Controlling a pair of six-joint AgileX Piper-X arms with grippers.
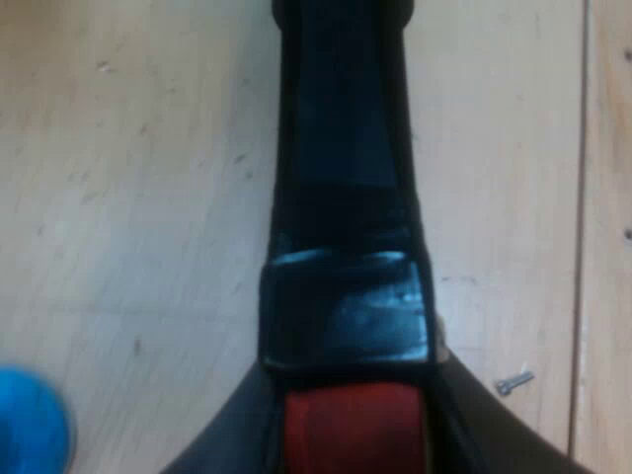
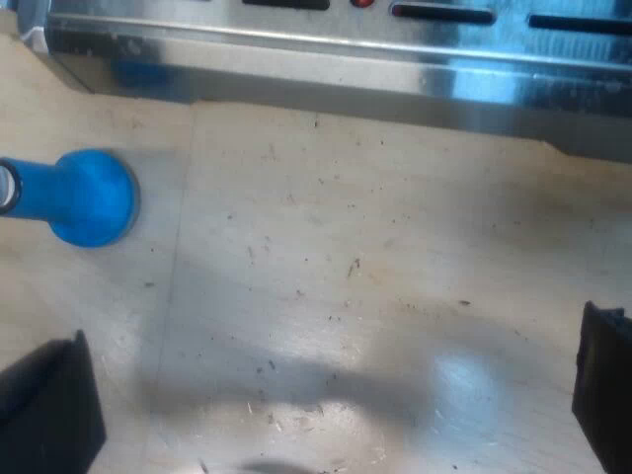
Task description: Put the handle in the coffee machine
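The holder's dark handle (image 1: 341, 197) runs away from the left wrist camera over the wooden table, its red end (image 1: 355, 430) nearest. My left gripper (image 1: 354, 395) is shut on the handle just ahead of the red end, one black finger (image 1: 222, 444) on each side. The holder's metal basket is hidden. A blue tamper (image 2: 89, 197) lies on the table close to the espresso machine's metal front edge (image 2: 326, 59). My right gripper (image 2: 326, 405) hangs open above bare table before the machine, with nothing between its fingers (image 2: 49, 415).
The blue tamper (image 1: 30, 430) also lies on the table beside my left gripper. A small screw (image 1: 513, 380) rests on the wood near a seam (image 1: 581, 197) between boards. Dark slots (image 2: 444, 13) and a red light (image 2: 363, 3) mark the machine's front.
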